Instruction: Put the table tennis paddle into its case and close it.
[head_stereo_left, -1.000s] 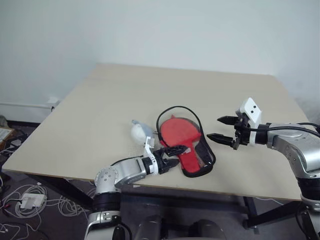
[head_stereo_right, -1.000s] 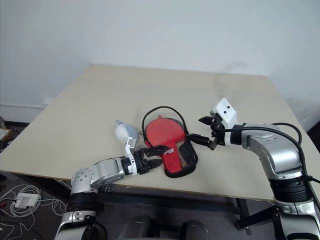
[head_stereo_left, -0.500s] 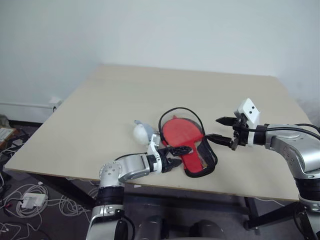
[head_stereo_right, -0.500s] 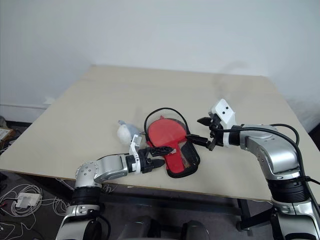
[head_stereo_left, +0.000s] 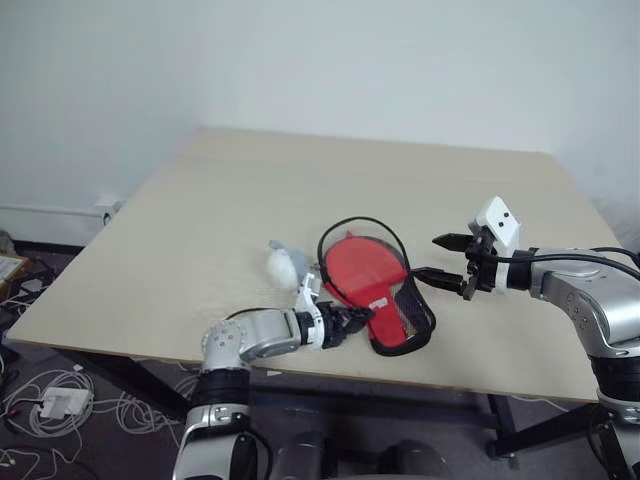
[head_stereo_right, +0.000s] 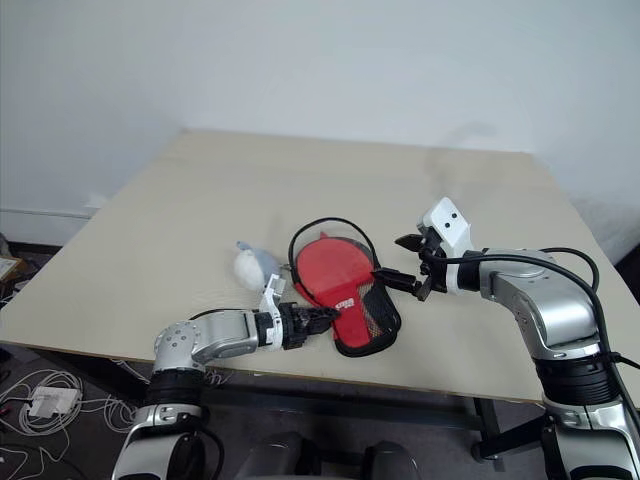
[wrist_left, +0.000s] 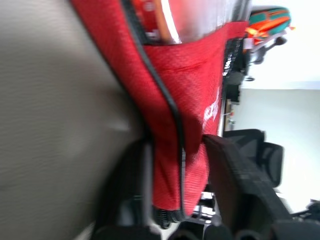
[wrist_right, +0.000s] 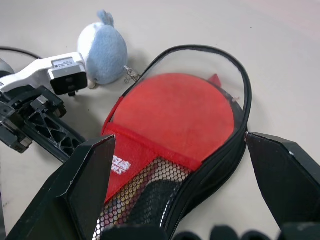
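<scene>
The red case (head_stereo_left: 402, 318) lies on the table with its black zipper rim arched open at the far end. Inside the rim shows the round red face of the paddle (wrist_right: 175, 105); its handle end is tucked under the case's red flap with the white logo and mesh pocket. My left gripper (head_stereo_left: 347, 320) sits at the case's near end. In the left wrist view its fingers (wrist_left: 227, 165) are pressed on either side of the red fabric and zipper edge (wrist_left: 185, 100). My right gripper (head_stereo_left: 441, 257) hovers open just right of the case, touching nothing.
A small blue and white plush toy (head_stereo_left: 283, 263) lies just left of the case, close to my left arm. The beige table (head_stereo_left: 300, 180) stretches far back. Its front edge runs just below the case. Cables lie on the floor at lower left.
My left gripper's fingers, spread wide around the case's near end before, have closed onto the fabric. The right gripper has stayed in place, open.
</scene>
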